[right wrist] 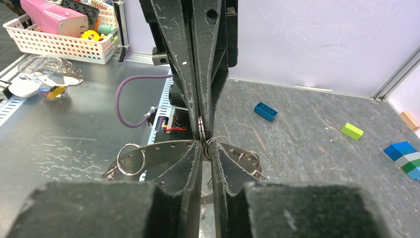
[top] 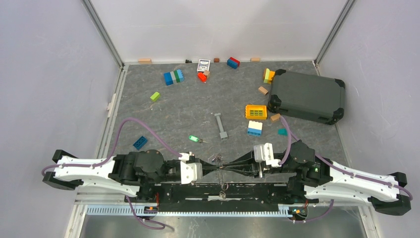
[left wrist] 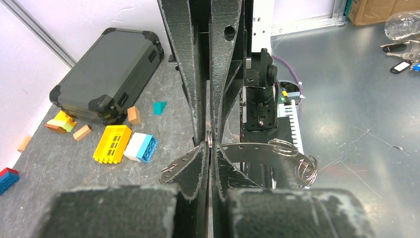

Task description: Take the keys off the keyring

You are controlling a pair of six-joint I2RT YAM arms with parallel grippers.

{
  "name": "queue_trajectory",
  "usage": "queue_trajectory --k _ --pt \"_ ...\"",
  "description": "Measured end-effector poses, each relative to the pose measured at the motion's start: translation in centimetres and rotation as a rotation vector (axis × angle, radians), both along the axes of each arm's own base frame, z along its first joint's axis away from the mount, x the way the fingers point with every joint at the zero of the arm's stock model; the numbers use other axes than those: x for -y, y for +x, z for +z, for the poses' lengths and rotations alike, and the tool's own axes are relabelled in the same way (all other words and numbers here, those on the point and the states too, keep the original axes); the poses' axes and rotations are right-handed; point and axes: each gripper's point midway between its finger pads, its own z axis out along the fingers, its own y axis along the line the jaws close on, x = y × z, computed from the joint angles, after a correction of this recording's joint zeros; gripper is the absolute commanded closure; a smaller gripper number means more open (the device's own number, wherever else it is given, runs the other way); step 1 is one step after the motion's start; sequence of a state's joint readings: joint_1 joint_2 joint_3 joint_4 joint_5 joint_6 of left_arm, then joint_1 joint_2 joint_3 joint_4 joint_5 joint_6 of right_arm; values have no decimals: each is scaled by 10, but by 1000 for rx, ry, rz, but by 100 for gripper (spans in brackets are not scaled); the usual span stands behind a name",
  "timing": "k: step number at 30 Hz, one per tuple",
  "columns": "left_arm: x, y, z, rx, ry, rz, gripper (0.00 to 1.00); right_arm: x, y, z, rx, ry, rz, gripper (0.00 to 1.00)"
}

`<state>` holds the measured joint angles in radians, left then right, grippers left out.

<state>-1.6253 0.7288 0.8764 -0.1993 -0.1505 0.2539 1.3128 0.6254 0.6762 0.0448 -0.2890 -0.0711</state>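
My left gripper (top: 217, 169) and right gripper (top: 228, 167) meet tip to tip above the table's near edge. Both pinch the thin silver keyring (left wrist: 209, 139), which stands edge-on between the fingertips; it also shows in the right wrist view (right wrist: 200, 128). The left gripper (left wrist: 210, 148) is fully shut on it. The right gripper (right wrist: 205, 146) keeps a narrow gap. A curved perforated metal strip (left wrist: 257, 146) carrying more wire rings (right wrist: 131, 158) hangs across the grippers. Small silver pieces (top: 224, 187) dangle below. A green-headed key (top: 194, 139) lies loose on the table.
A long grey metal bar (top: 221, 125) lies mid-table. A yellow grid block (top: 256, 111) and a white-blue brick (top: 254, 128) sit beside a dark case (top: 307, 95) at the right. A blue brick (top: 140, 143) lies left; more bricks lie along the back.
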Motion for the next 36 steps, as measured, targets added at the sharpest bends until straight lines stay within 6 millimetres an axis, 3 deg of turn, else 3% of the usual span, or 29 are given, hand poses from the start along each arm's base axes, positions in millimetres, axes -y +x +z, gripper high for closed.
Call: queue_trajectory --k 3,9,12,15,18,26,36 --pt "0 0 0 0 0 0 98 0 -1 0 -2 -1 4 100" --pt "0 0 0 -1 0 0 97 0 -1 0 -3 -1 4 100" --pt "0 1 0 -2 1 5 89 0 0 -1 -2 -3 3 100" --pt "-1 1 -3 -6 14 8 71 -1 0 -4 0 -17 0 100" --pt "-2 3 -8 -8 39 22 66 -1 1 -12 -7 -53 -3 100" --pt "-7 11 -1 -2 89 66 67 -1 3 -40 -28 -183 -11 100" --pt "-2 14 -22 12 210 84 57 2 7 -43 -33 -217 -39 100"
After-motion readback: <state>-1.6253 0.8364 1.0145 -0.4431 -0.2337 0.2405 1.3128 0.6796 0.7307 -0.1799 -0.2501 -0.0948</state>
